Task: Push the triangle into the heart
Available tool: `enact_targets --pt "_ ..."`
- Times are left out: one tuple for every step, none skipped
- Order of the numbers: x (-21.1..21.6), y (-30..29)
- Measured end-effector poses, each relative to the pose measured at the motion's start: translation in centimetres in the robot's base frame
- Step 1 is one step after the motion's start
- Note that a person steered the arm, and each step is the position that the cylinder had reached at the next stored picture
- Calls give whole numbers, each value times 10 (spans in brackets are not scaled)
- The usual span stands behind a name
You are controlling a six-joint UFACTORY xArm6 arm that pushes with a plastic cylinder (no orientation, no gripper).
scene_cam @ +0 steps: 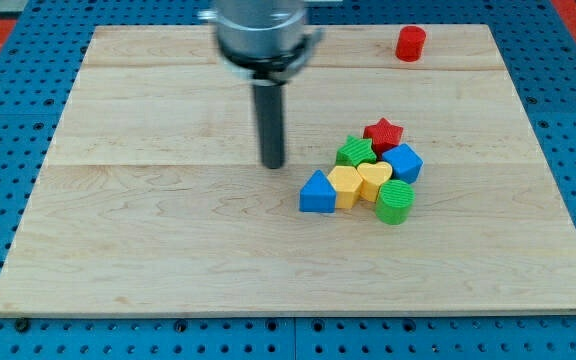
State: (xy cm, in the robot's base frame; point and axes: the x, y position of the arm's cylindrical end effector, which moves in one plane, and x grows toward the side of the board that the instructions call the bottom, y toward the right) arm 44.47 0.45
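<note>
A blue triangle (317, 192) lies at the left end of a tight cluster right of the board's middle. A yellow block (345, 185) sits between it and the yellow heart (373, 179), touching both. My tip (272, 165) is on the board, up and to the left of the blue triangle, a short gap away and touching no block.
The cluster also holds a green star (355, 152), a red star (384, 132), a blue block (403, 162) and a green cylinder (394, 201). A red cylinder (410, 43) stands alone near the view's top right. The wooden board (148, 230) lies on a blue pegboard.
</note>
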Motion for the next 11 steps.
enact_targets --pt "51 14" --pt "82 22" --pt "127 7" --pt "129 59" --pt "127 89" --pt "127 91" --pt "119 87" --pt "97 82" --pt "90 86" --pt "94 107" --pt "96 111"
